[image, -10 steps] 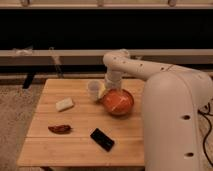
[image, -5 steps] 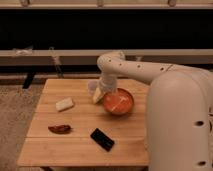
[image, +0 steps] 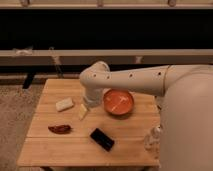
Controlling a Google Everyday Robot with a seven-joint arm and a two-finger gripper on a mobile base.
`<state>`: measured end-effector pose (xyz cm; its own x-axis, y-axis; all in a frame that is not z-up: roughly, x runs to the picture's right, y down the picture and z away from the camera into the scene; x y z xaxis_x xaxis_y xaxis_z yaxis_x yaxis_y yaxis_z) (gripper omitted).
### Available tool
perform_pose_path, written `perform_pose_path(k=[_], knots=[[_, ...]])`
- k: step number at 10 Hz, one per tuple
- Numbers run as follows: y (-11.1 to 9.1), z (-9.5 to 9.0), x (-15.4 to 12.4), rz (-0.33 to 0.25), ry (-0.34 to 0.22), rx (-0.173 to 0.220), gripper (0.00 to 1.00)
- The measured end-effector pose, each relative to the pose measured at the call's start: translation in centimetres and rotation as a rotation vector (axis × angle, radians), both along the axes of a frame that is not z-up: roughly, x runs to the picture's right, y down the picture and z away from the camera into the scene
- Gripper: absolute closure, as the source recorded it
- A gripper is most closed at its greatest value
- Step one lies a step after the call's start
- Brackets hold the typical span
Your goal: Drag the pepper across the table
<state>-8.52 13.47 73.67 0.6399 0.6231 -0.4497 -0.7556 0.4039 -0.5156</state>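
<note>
The pepper [image: 60, 129] is small, dark red-brown and wrinkled. It lies on the front left part of the light wooden table [image: 60, 150]. My white arm reaches in from the right and bends down over the table's middle. My gripper [image: 83, 112] hangs low over the planks, right of and behind the pepper, more than a hand's width from it. It is not touching the pepper.
An orange-red bowl [image: 118, 102] stands right of the gripper. A flat black slab [image: 102, 139] lies in front of it. A pale white block [image: 64, 104] lies to its left. A clear object [image: 152, 140] stands at the front right edge.
My arm has swung left and forward over the table, away from the bowl. The gripper has come closer to the pepper. The pepper has not moved.
</note>
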Motion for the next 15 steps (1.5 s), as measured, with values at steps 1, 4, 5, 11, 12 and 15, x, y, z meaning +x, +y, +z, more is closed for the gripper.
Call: perform_pose_path(k=[1,4,5,11,12,15], knots=[[2.1,-1.8,-2.2,-0.058,-0.057,0.017,0.2],[6.4,-3.3,-7.5,-0.208,-0.162,0.08,0.2],[7.8,-3.0,-9.4,-0.264,-0.188,0.106,0.2],[9.0,2.3,-13.3,-0.37,-0.204,0.146,0.2],[8.0,3.6,-12.8,-0.363,-0.19,0.144,0.2],[7.3,6.1,-11.5,-0.339,-0.149,0.124,0.2]])
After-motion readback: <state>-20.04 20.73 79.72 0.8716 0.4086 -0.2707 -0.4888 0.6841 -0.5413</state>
